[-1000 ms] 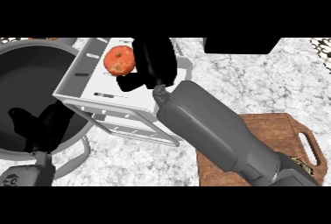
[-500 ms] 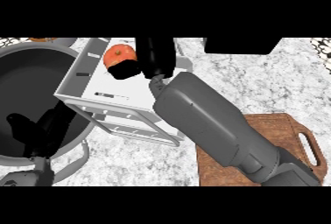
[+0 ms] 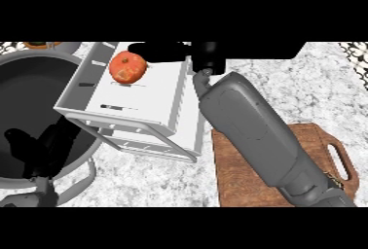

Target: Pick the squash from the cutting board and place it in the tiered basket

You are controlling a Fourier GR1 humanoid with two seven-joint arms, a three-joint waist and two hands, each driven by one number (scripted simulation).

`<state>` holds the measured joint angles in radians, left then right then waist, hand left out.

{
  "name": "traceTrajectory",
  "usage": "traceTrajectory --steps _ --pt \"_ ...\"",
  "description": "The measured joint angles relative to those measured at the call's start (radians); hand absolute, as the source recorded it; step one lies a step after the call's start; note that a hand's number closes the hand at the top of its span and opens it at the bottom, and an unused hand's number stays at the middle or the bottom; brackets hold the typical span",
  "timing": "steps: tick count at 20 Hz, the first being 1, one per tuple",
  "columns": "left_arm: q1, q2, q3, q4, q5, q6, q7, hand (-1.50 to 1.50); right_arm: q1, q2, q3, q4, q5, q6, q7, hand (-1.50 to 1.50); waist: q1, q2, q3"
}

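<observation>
one squash [image 3: 129, 67]: lying on basket [image 3: 155, 104] top tier
right hand [image 3: 169, 50]: fingers straight, apart, beside squash
left hand [image 3: 39, 148]: open, resting lower left
step: release done
next: pull right arm away

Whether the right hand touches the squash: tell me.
Cannot tell. In the head view the right hand sits right beside the squash in the basket; no gap or contact shows plainly.
</observation>
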<state>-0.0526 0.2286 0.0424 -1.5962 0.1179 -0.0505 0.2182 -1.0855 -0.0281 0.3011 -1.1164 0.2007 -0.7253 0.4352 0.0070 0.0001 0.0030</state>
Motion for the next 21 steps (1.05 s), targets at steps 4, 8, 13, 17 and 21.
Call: traceTrajectory --steps 4,8,13,17,21 --pt "-0.006 0.010 0.020 0.006 0.011 -0.011 0.006 0.00 0.038 -0.065 -0.091 -0.059 -0.029 -0.003 -0.025 -1.50 -0.006 -0.001 -0.001" --pt "0.007 0.005 0.028 0.021 0.007 -0.015 -0.019 0.00 0.126 -0.155 -0.167 -0.154 -0.059 0.021 -0.033 -1.50 -0.014 -0.003 -0.001" --pt "0.015 0.005 0.033 0.007 0.007 -0.017 -0.006 0.00 0.235 -0.291 -0.270 -0.299 -0.124 0.107 -0.001 -1.50 -0.018 -0.004 -0.002" --pt "0.015 0.003 0.040 0.009 0.006 -0.019 -0.004 0.00 0.346 -0.387 -0.377 -0.374 -0.211 0.208 -0.043 -1.50 -0.017 -0.003 -0.002" --pt "0.011 -0.009 0.036 0.007 -0.005 -0.018 -0.007 0.00 0.412 -0.465 -0.476 -0.402 -0.286 0.312 -0.071 -1.50 -0.013 -0.002 -0.002"
